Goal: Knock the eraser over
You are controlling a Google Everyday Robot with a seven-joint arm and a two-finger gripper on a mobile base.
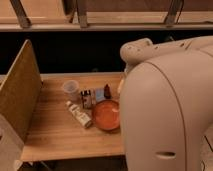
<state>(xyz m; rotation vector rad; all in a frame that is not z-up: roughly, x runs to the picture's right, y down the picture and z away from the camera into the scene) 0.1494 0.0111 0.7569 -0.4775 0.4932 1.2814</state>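
Observation:
A small blue and white block (99, 94), seemingly the eraser, stands upright near the middle of the wooden table (55, 135), behind the orange bowl (106, 115). A small dark bottle (86, 98) stands just left of it and a small brown object (107, 91) just right. My gripper is not in view. Only the big white arm housing (165, 105) shows, filling the right side and covering the table's right end.
A clear plastic cup (70, 90) stands left of the bottle. A white bottle (80, 115) lies on its side in front. A cork panel (20, 92) walls the table's left edge. A dark gap and railing run behind.

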